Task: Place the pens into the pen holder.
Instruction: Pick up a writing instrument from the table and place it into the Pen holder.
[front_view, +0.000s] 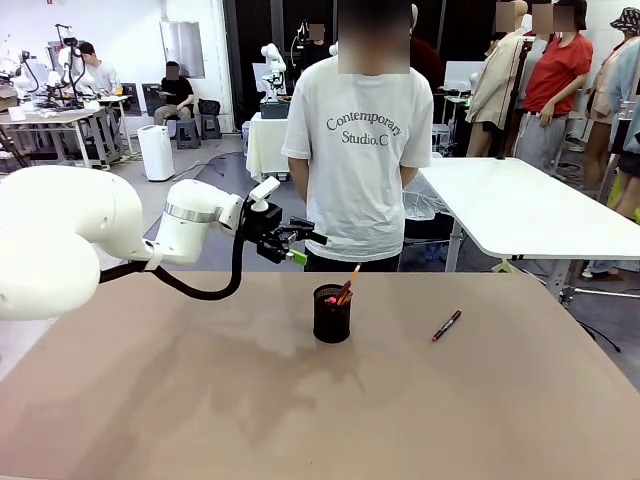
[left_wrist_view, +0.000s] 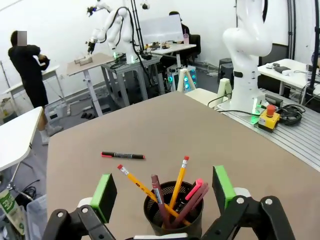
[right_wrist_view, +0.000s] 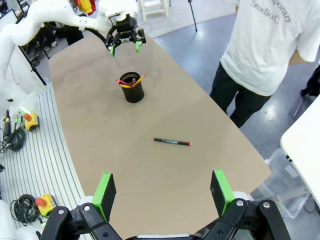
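Observation:
The black mesh pen holder stands at mid-table with several pens in it; an orange-yellow one sticks out at the top. My left gripper hovers open just up and left of the holder, holding nothing. In the left wrist view its green pads flank the pen holder from above, with a yellow pencil and a reddish-brown pen leaning inside. A black pen with red ends lies flat on the table right of the holder. My right gripper is open high above the table, the black pen below it.
A person in a white T-shirt stands at the far edge behind the holder, hands not over the table. A white table stands behind on the right. The brown tabletop is bare around the holder and the pen.

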